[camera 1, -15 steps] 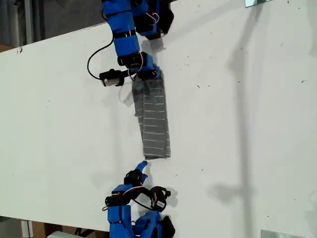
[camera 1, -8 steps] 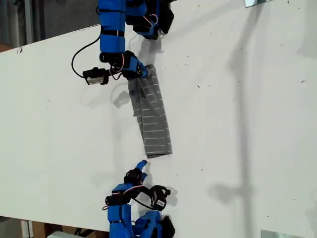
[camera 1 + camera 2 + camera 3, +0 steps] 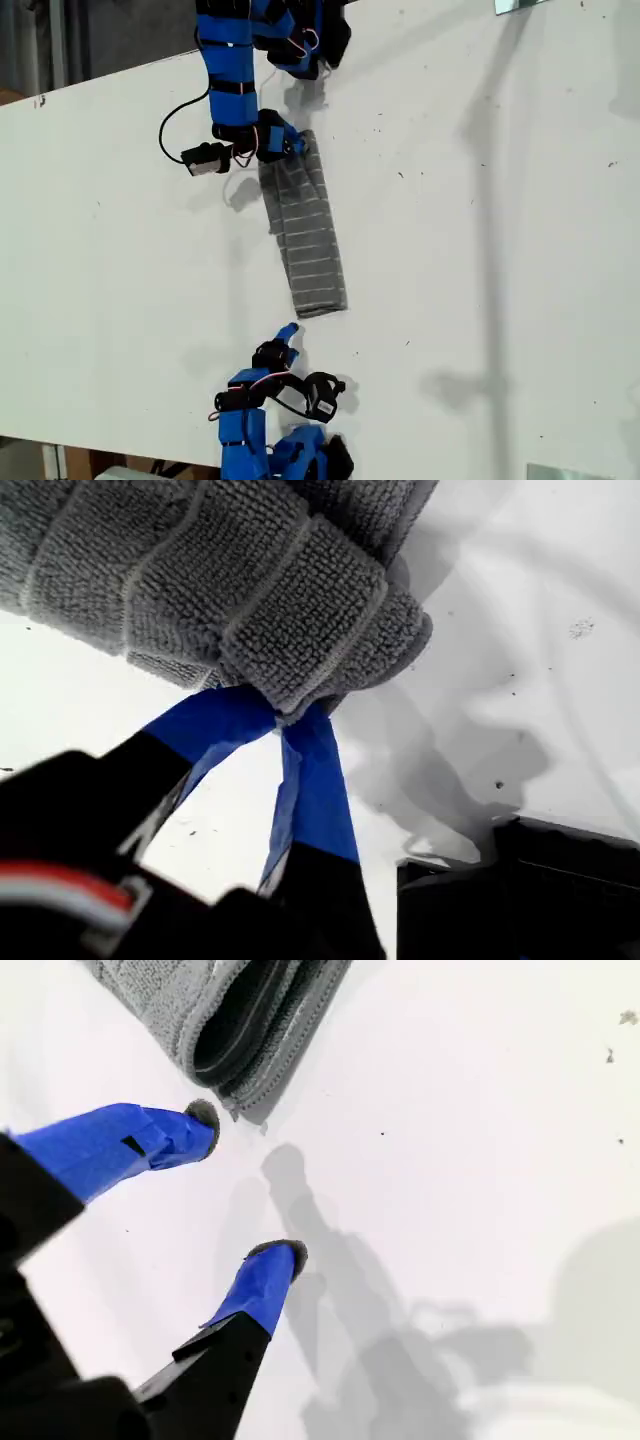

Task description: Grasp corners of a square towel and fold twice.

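Note:
The towel point(image 3: 308, 240) lies folded into a long narrow grey striped strip on the white table point(image 3: 480, 250), slanting a little in the exterior view. My first gripper point(image 3: 288, 147), on the arm at the exterior view's top, is shut on the strip's far end. The first wrist view shows the bunched towel point(image 3: 250, 580) pinched in my first gripper point(image 3: 281, 718). My second gripper point(image 3: 288, 333), at the exterior view's bottom, stands open just short of the strip's near end. In the second wrist view the layered edge of the towel point(image 3: 230, 1010) lies beyond my second gripper point(image 3: 243, 1184), apart from its fingertips point(image 3: 199, 1117).
A black cable and a small camera block point(image 3: 205, 160) hang off the first arm toward the exterior view's left. Metal plates sit at the table's top right point(image 3: 520, 5) and bottom right point(image 3: 560, 472) in that view. The table's edge point(image 3: 100, 82) runs along the upper left.
My first gripper swung the towel's far end toward the exterior view's left, then slightly back, leaving the strip slanted. My second gripper has stayed put and open.

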Tool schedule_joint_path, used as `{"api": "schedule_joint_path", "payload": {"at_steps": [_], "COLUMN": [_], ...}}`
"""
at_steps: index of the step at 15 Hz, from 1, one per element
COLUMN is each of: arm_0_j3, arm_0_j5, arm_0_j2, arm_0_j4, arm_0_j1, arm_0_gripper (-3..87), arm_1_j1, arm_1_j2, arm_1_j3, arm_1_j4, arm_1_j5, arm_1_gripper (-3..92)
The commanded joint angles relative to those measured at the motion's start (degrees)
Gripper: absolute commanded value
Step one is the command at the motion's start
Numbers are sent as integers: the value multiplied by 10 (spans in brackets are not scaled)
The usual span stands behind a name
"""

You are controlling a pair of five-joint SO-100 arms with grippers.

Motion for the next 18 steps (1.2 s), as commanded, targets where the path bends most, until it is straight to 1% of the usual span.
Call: {"api": "schedule_joint_path", "payload": {"at_steps": [1, 2, 3, 4, 5, 6, 8, 9, 10, 11, 12, 14, 17, 18], "arm_0_j3": [-12, -9, 3, 21, 41, 40, 26, 24, 24, 24, 24, 25, 25, 25], "arm_0_j5": [2, 3, 9, 18, 29, 37, 45, 47, 47, 45, 45, 47, 52, 52], "arm_0_j2": [2, 2, -1, -8, -25, -56, -68, -72, -73, -73, -73, -73, -73, -73], "arm_0_j4": [-6, -10, -18, -37, -64, -73, -73, -71, -71, -72, -73, -73, -74, -74], "arm_0_j1": [-5, -5, -17, -38, -60, -77, -75, -74, -74, -71, -71, -69, -67, -67], "arm_0_gripper": [222, 222, 222, 222, 223, 220, 225, 226, 226, 226, 226, 226, 227, 228], "arm_1_j1": [-19, -27, -32, -35, -38, -37, -11, -11, -3, 15, 37, 63, 122, 142], "arm_1_j2": [29, 29, 31, 45, 76, 120, 213, 235, 210, 176, 149, 78, -28, -79], "arm_1_j3": [0, 2, 2, -1, -10, -19, -16, -8, -5, 9, 34, 46, 40, 25], "arm_1_j4": [0, -1, 4, 19, 48, 84, 142, 140, 133, 106, 60, 4, -48, -54], "arm_1_j5": [20, 24, 25, 28, 29, 30, 24, 25, 30, 32, 26, 20, -21, -33], "arm_1_gripper": [76, 179, 231, 259, 275, 276, 276, 269, 273, 290, 323, 340, 429, 451]}}
